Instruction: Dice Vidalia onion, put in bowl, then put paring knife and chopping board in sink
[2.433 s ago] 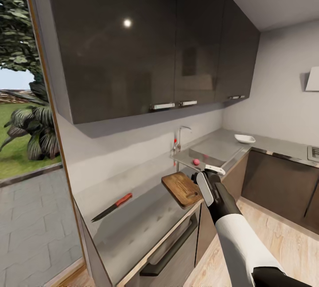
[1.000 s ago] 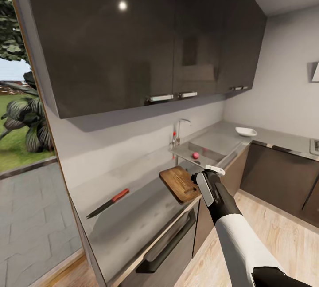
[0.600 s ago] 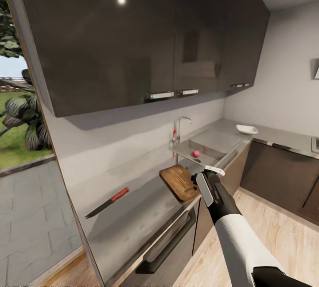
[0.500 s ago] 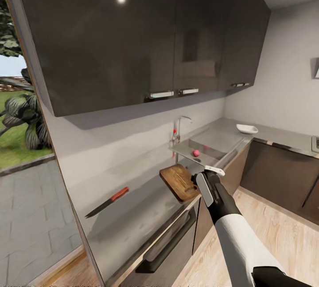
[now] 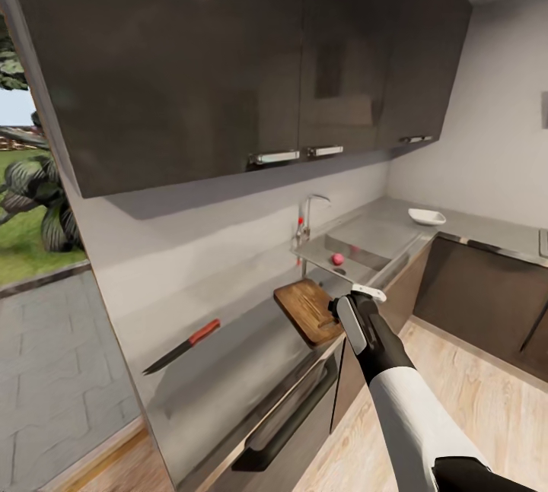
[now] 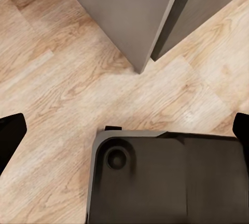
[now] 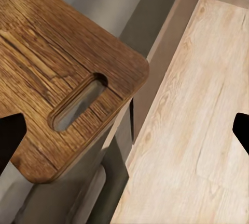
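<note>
The Vidalia onion (image 5: 336, 258) lies in the sink (image 5: 365, 242), under the curved tap (image 5: 308, 211). On the countertop (image 5: 243, 359) the chopping board (image 5: 307, 311) sits beside the sink, its slot-handle corner overhanging the front edge. The paring knife (image 5: 183, 345) lies further left on the countertop. The white bowl (image 5: 426, 216) stands beyond the sink. My right gripper (image 5: 354, 300) hovers open just off the board's handle end; the right wrist view has the board (image 7: 57, 63) between my open right gripper (image 7: 124, 130). My left gripper (image 6: 124, 133) hangs open over the floor.
Dark wall cabinets (image 5: 228, 58) hang low over the countertop. An oven front with a bar handle (image 5: 281, 416) is under it. Wooden floor (image 5: 472, 393) lies to the right. A glass opening to the garden (image 5: 30, 249) is at the left. My own base (image 6: 166, 177) shows in the left wrist view.
The whole picture has shifted, so the camera has moved nearer the countertop. My right gripper keeps its place by the board's handle end, still open. Onion, knife and bowl lie as before.
</note>
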### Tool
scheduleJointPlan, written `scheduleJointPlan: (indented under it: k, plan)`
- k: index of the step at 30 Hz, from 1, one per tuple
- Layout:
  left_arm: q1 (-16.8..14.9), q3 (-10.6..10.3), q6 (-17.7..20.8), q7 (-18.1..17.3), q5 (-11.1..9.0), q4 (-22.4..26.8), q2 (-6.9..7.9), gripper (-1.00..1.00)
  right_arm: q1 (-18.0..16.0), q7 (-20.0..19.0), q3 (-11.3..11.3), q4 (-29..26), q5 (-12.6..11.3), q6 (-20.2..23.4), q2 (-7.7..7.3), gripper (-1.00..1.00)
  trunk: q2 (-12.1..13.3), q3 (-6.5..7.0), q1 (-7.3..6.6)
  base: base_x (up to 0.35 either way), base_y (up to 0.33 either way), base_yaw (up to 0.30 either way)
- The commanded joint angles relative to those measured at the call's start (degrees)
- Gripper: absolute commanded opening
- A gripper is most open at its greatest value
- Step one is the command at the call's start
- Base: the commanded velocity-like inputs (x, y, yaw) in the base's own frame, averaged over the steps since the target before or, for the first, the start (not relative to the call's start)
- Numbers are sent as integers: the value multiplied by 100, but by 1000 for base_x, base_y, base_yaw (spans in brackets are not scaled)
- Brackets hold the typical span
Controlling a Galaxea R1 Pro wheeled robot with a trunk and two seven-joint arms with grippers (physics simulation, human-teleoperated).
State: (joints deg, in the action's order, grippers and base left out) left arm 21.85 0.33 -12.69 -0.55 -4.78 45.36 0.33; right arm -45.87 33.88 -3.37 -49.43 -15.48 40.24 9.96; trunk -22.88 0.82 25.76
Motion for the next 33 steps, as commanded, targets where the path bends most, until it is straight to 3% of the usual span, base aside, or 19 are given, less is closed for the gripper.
scheduleJointPlan:
  k: [1, 33]
  plan:
    - [3, -6, -7, -6, -50, 3, 2, 100, -1, 48, -6, -5, -60, 2, 3, 100, -4, -10, 3, 48, 0, 0]
    - [3, -7, -9, -6, -50, -27, 2, 100, -1, 39, -15, -5, -65, 2, 3, 100, -4, -300, 3, 2, 0, 0]
